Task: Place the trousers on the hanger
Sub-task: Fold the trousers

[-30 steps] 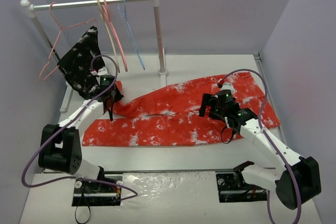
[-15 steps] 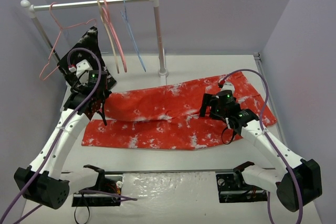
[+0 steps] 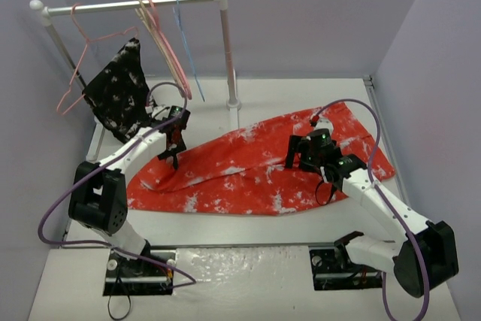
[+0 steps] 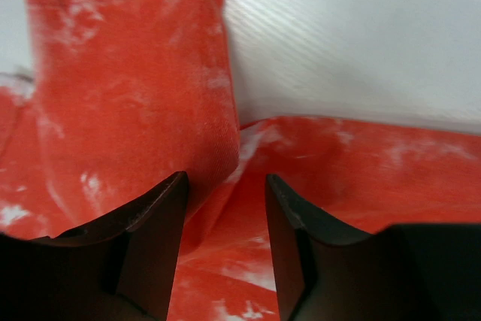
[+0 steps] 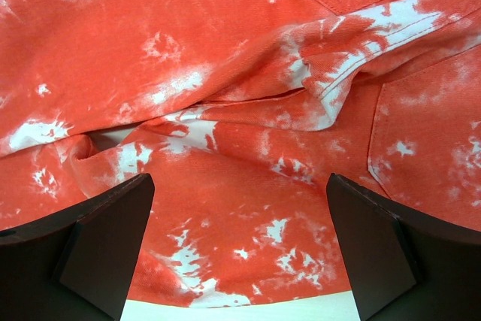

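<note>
The red-orange speckled trousers lie flat on the table, one leg folded across the other. My left gripper sits low at the upper leg's hem end; in the left wrist view its jaws stand partly open with the trousers lying under and between them, not pinched. My right gripper hovers over the waist end; in the right wrist view it is wide open above the trousers near a pocket seam. The light-blue hanger hangs on the rail, empty.
The white rack rail spans the back, with its right post just behind the trousers. A black speckled garment hangs on a thin pink hanger. Thicker pink and beige hangers hang beside the blue one.
My left arm swung left and back, then right and forward; the upper leg's end has shifted right, now lying over the lower leg. The pink and beige hangers swung. The right gripper has barely moved.
</note>
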{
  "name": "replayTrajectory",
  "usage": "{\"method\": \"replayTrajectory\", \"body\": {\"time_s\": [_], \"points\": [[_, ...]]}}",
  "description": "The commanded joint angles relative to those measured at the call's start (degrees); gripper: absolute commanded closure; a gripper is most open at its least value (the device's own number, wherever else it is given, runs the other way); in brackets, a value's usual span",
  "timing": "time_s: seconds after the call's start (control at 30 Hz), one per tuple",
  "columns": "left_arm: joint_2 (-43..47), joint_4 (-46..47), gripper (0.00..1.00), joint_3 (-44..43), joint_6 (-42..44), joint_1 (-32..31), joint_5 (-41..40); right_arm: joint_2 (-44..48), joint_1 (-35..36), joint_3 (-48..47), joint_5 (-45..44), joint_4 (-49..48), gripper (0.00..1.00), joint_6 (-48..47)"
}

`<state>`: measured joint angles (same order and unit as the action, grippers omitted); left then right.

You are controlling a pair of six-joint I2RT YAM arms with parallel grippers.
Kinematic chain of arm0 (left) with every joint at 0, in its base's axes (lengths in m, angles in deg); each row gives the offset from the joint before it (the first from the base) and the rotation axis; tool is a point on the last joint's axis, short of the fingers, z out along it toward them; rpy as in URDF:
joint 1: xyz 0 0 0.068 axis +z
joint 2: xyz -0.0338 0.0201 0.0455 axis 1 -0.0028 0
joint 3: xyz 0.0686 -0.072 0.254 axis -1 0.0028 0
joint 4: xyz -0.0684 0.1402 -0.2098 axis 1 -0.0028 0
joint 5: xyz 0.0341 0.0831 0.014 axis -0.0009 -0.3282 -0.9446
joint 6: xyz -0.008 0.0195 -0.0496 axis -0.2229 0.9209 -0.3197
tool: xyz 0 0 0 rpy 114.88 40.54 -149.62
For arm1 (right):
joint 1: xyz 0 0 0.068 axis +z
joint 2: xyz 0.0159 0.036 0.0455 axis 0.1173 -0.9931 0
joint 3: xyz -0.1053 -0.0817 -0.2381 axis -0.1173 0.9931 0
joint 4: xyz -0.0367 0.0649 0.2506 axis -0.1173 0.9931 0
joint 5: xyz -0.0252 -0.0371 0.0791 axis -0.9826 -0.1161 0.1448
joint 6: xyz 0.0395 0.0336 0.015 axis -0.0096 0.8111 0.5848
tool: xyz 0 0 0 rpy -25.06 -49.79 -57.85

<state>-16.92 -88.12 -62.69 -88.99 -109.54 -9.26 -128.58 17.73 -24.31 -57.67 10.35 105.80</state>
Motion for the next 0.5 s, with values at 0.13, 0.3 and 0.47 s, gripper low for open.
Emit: {"method": "replayTrajectory", "body": {"time_s": [0.13, 0.3, 0.47], "points": [[3.88, 4.04, 0.26, -3.38, 3.95, -0.62, 6.71, -0.55, 0.32, -3.39, -0.81, -1.26, 0.03, -1.23], [14.06, 1.81, 0.23, 0.82, 7.63, 3.47, 6.39, 0.56, 0.36, -3.06, 0.83, -1.38, 0.03, -2.14], [16.86, 1.50, 0.23, 5.79, 10.94, 14.67, 14.53, 1.28, 0.40, -2.93, 1.51, -1.63, 0.03, -3.03]]}}
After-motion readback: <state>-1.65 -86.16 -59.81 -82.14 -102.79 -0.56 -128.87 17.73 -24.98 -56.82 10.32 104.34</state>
